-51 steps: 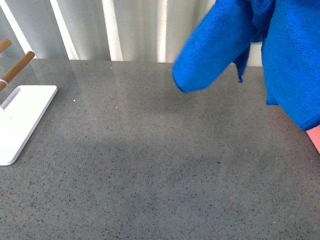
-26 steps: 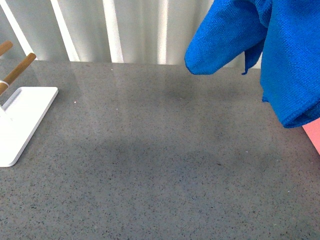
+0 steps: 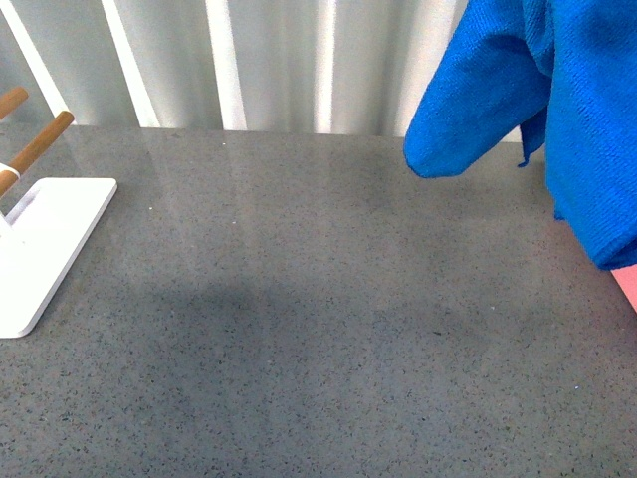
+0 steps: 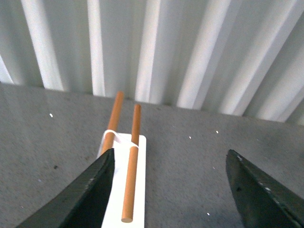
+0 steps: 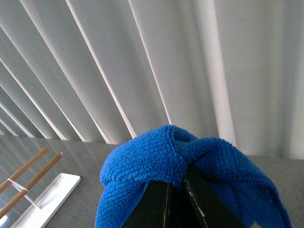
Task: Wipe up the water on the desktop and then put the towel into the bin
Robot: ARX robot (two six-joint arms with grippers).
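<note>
The blue towel (image 3: pixel 557 110) hangs in the air at the upper right of the front view, above the grey speckled desktop (image 3: pixel 299 329). In the right wrist view my right gripper (image 5: pixel 176 187) is shut on the towel (image 5: pixel 147 161), which bunches over the black fingers (image 5: pixel 154 204). A sliver of the pink bin (image 3: pixel 627 289) shows at the right edge under the towel. My left gripper (image 4: pixel 171 190) is open and empty above the desktop (image 4: pixel 185 166), near the white stand. I see no water on the desktop.
A flat white stand (image 3: pixel 40 249) with wooden pegs (image 3: pixel 35 144) sits at the desktop's left edge; it also shows in the left wrist view (image 4: pixel 121 190). White vertical blinds (image 3: pixel 269 60) run behind the desktop's far edge.
The towel has moved slightly to the right in the front view, so more of the desktop is uncovered.
</note>
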